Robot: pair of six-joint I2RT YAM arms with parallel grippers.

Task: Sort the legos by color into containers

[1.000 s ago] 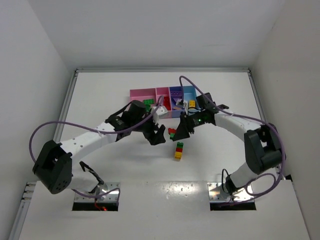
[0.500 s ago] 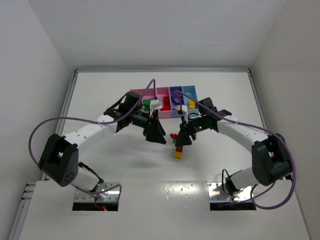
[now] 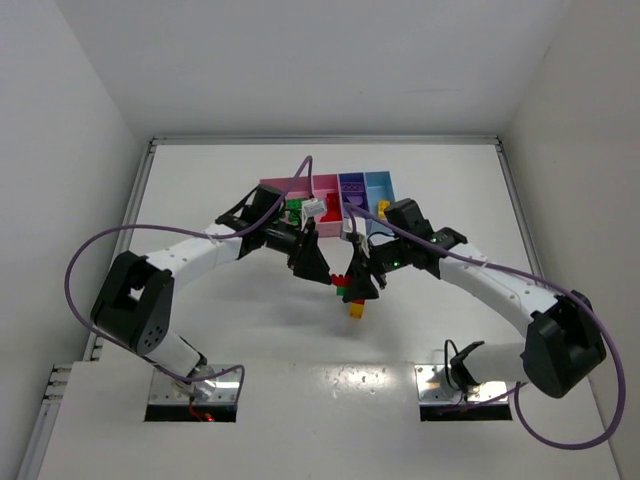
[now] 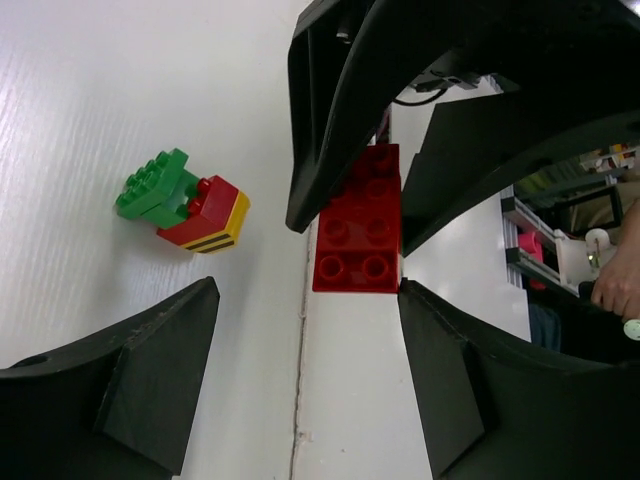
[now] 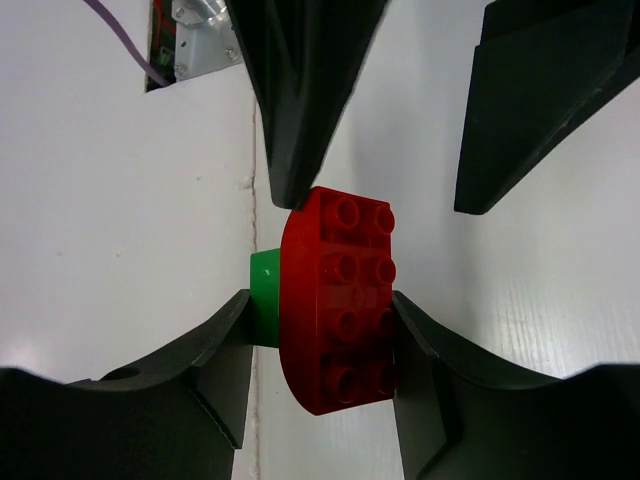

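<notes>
One red-green lego pair [image 5: 335,310] in right jaws' grip, left jaws agape, one tricolour clump [image 4: 185,205], four bins [image 3: 275,190]

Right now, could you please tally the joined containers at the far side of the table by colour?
Pink: 2, the wide pink bin and the narrow pink bin
Purple-blue: 1, the purple-blue bin
Light blue: 1, the light blue bin
Total: 4
</notes>
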